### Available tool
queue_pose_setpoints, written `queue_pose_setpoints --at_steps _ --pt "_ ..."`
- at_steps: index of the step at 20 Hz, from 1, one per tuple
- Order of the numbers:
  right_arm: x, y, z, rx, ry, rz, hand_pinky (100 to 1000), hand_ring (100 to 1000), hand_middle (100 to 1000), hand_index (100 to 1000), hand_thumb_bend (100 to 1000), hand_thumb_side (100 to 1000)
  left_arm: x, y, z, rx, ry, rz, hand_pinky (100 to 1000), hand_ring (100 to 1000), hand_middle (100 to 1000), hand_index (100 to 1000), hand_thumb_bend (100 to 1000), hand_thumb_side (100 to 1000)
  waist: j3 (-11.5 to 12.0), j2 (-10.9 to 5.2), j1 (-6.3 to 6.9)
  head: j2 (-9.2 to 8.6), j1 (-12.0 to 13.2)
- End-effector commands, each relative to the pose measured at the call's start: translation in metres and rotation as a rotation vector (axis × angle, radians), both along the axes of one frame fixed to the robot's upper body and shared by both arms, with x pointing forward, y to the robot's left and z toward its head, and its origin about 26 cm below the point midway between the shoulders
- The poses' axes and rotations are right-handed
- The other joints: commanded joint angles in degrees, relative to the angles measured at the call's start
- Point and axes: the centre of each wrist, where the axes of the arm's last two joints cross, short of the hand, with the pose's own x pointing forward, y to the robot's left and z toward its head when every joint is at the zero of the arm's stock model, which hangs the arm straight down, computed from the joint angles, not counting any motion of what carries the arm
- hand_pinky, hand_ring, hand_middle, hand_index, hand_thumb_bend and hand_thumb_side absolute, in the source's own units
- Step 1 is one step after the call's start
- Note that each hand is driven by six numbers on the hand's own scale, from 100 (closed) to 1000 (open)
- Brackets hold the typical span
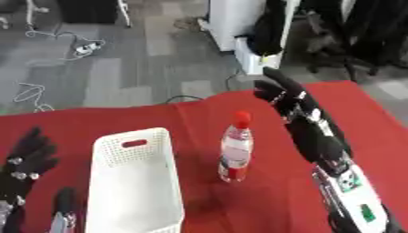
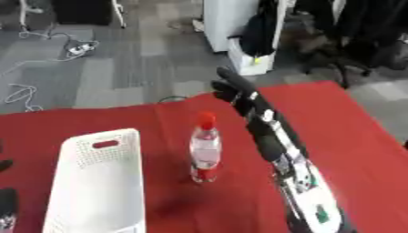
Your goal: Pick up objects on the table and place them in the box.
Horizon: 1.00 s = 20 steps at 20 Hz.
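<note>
A clear plastic bottle with a red cap and red label stands upright on the red table, just right of a white perforated box. My right hand is raised above the far part of the table, behind and to the right of the bottle, fingers straight and apart, holding nothing. My left hand rests open at the lower left, fingers up, left of the box. The box looks empty inside.
The red table ends at a far edge, beyond which lie grey floor, loose cables and a white cabinet. Bare red cloth lies between the bottle and my right forearm.
</note>
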Motion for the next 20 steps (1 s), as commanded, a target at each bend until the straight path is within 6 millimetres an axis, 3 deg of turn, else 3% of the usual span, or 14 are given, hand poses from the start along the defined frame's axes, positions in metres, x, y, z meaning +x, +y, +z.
queue_pose_setpoints --at_steps 1,5,11,20 --pt "0.003 -0.008 0.012 -0.038 -0.025 0.001 919 939 1000 1000 701 793 -0.001 0.0 0.005 -0.003 -0.013 -0.016 834 1000 1000 904 100 601 0.1 -1.39 -0.05 -0.81 -0.4" --pt "0.013 -0.006 0.006 -0.113 0.087 0.103 939 956 1000 1000 771 595 -0.002 -0.001 0.005 -0.003 -0.011 -0.024 834 1000 1000 902 100 601 0.5 -1.31 0.12 -0.99 -0.6" --pt "0.028 -0.02 -0.003 -0.198 0.328 0.301 968 979 1000 1000 745 388 -0.003 -0.002 0.004 0.0 -0.003 -0.031 833 1000 1000 897 100 603 1.0 -1.04 0.34 -1.22 -0.5" --pt "0.035 -0.025 0.007 -0.145 0.462 0.409 986 985 1000 1000 701 448 -0.005 -0.002 0.002 0.0 0.006 -0.036 833 1000 1000 896 100 602 1.5 -0.62 0.76 -1.61 -1.0"
